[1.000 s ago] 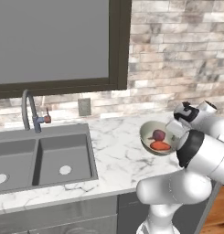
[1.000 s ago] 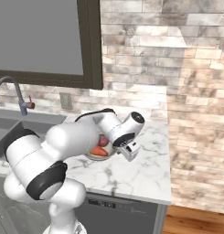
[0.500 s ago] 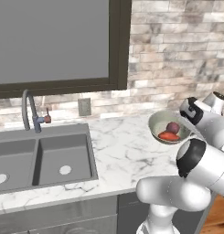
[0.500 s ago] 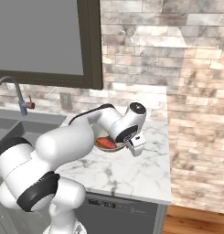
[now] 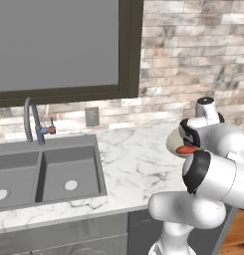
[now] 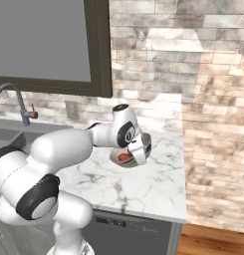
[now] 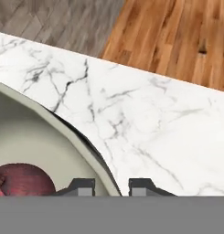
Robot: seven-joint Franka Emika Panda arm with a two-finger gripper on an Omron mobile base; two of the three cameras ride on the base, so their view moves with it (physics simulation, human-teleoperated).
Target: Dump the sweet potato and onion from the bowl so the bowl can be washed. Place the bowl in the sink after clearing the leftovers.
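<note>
the gripper is pinched shut on the rim of the bowl, one finger inside and one outside, holding it above the right end of the marble counter, well apart from the sink. the thin-rim grip looks weak, so a fast tilt could twist the bowl loose, or let the onion and sweet potato roll off the counter edge to the wood floor. the hand view gives the finger placement and the onion; the base views give the orange sweet potato and the distance to the sink.
</note>
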